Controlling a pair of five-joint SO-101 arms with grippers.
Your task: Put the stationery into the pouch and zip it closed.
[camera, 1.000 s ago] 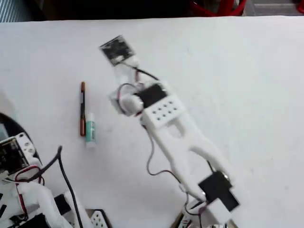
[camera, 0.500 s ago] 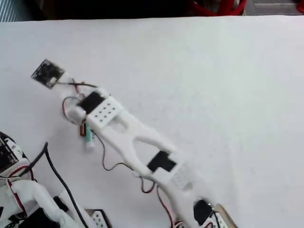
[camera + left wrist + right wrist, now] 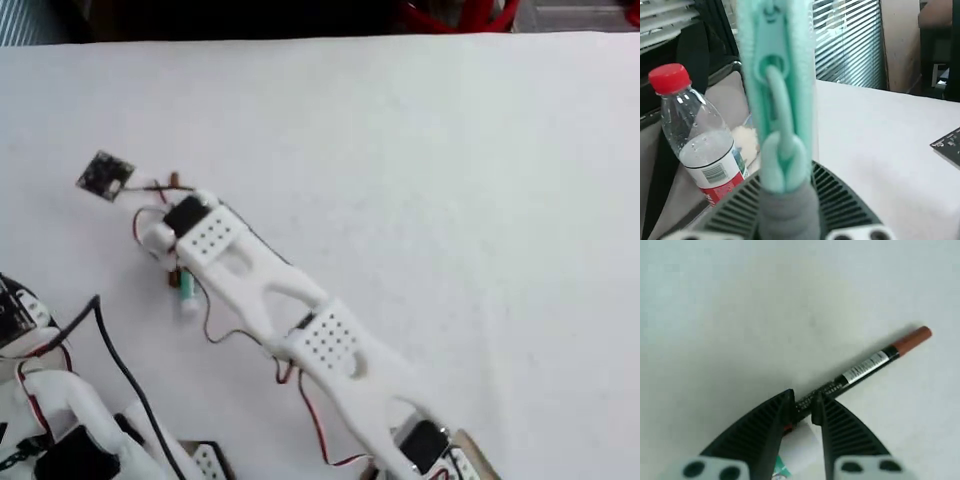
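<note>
My right gripper (image 3: 803, 399) has its fingers narrowly parted astride the black, brown-capped pen (image 3: 875, 359), with the white glue stick (image 3: 187, 290) just behind them. My left gripper (image 3: 785, 185) pinches the mint fabric pouch (image 3: 775, 60). Nothing is packed yet, and zipping remains.

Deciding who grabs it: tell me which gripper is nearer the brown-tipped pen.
Right. The right gripper sits over the pen, fingertips either side of it; the left gripper is off to the side, holding the pouch by its zipper pull.
</note>
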